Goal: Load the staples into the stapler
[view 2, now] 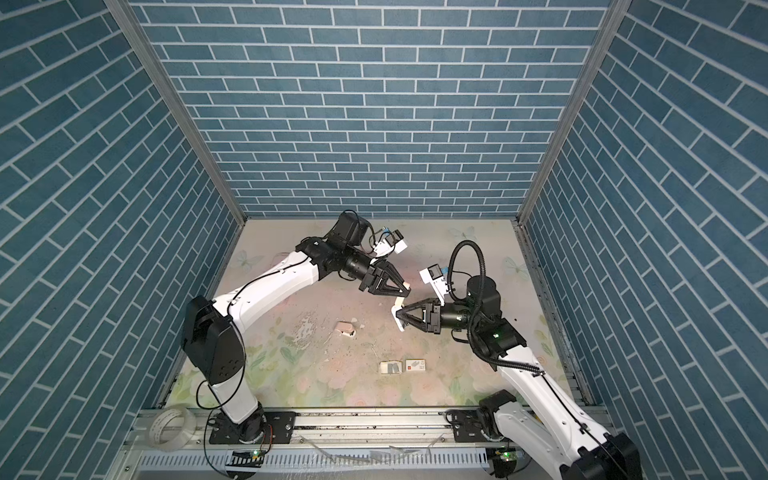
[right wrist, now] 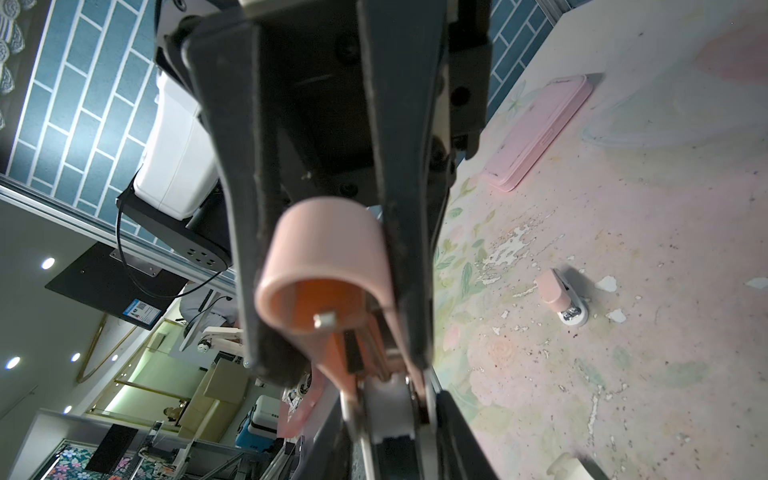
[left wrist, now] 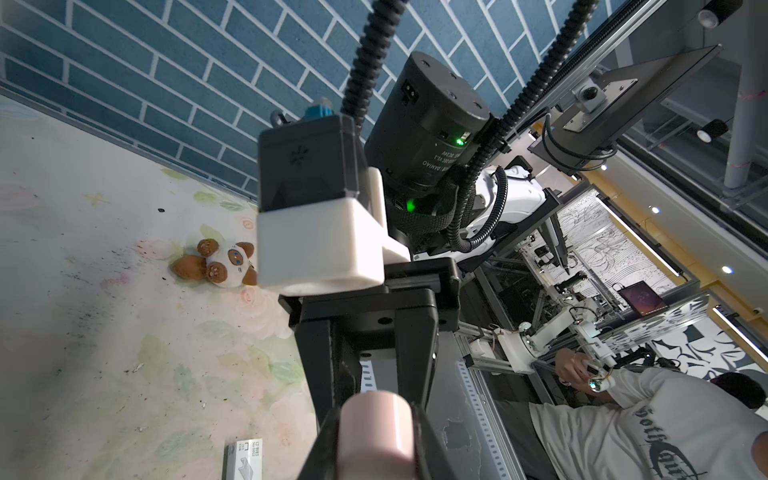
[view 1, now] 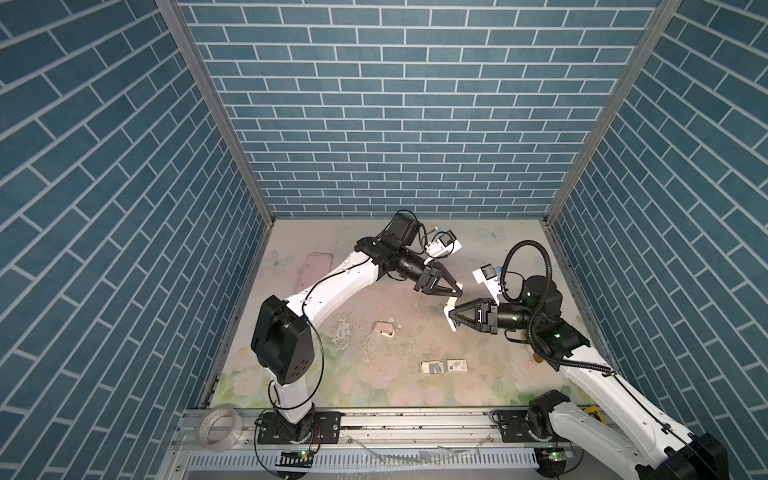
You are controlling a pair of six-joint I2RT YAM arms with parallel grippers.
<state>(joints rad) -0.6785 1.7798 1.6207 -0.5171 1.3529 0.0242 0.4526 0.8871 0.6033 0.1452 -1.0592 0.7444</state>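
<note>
Left gripper (view 1: 457, 291): clamped on one pink stapler (view 1: 454, 298), held clear of the floral mat (view 1: 332, 386). In the left wrist view its fingers (left wrist: 328, 440) press both sides of the stapler's rounded pink end (left wrist: 376, 424).

Right gripper (view 1: 449, 318): it comes to the left gripper's tip from the 4 o'clock side in both top views. In the right wrist view its two fingers (right wrist: 245, 257) lie on either side of the stapler's raised pink cover (right wrist: 324, 257) but are not yet closed on it. The cover's orange inside and a metal channel are exposed. Whether a strip sits in that channel cannot be told.

Count of items, with bearings taken from the held stapler in the top views:
- Staplers: two in all. The second stapler (view 1: 383, 329), pink on a white base, lies on the mat at 8 o'clock, well apart from both grippers.
- The staples (view 1: 435, 368): two grey strips, as far as the top views resolve them. They lie side by side in one white card tray (view 1: 424, 367) at 6 o'clock, well apart from both grippers.
- One white sleeve (view 1: 457, 365) with a red square mark lies at the tray's 3 o'clock, just beside it.
- One flat pink case (view 1: 316, 272) lies at 9 o'clock, beside the left arm.
- One small brown-and-white plush toy (left wrist: 220, 264) lies on the mat near the wall and shows in the left wrist view and, in part, in the top left view.
- One roll of clear tape (view 1: 220, 428) sits on the front rail (view 1: 415, 422) at 8 o'clock.
</note>
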